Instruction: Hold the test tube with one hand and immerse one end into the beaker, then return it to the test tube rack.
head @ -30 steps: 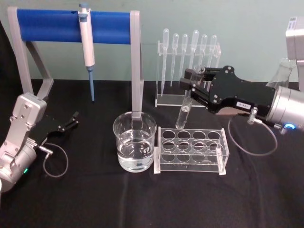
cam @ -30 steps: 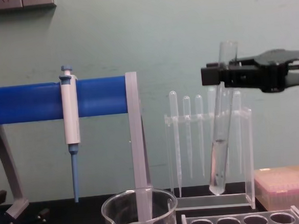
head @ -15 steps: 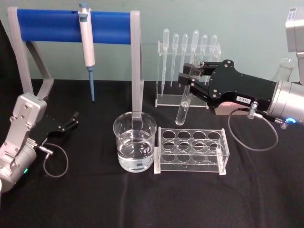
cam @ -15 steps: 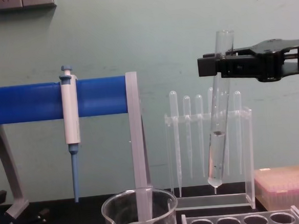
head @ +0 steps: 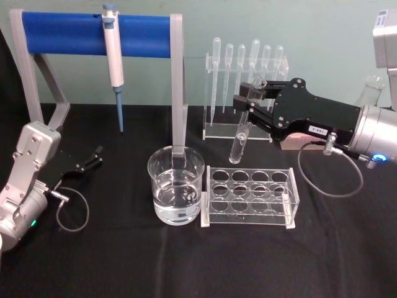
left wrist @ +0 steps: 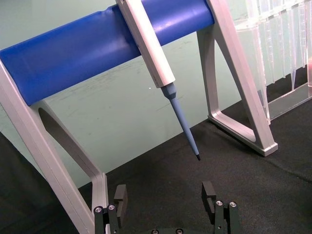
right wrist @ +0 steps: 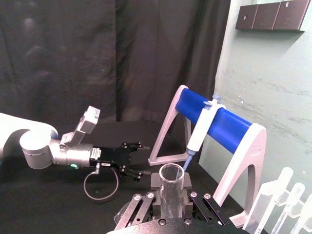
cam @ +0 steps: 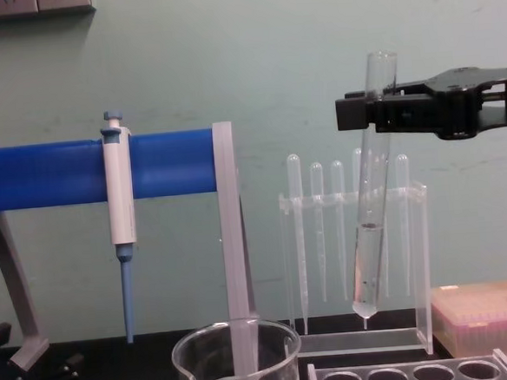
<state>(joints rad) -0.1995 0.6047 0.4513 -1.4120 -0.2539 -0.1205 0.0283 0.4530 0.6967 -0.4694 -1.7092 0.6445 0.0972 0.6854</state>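
One-handed hold, with the right gripper (head: pixel 251 102) clenched on the test tube (head: pixel 239 139) just below its flared rim. Hangs slightly tilted, rounded end down, raised clear by the far side of the rack (head: pixel 291 198), to the right of the beaker (head: pixel 152 171). Looks light, stiff, smooth and breakable: likely to slip if held loosely, crack if squeezed or knocked. Best held high, near the flare. Left gripper (head: pixel 93 155) parked at the left, fingers apart.
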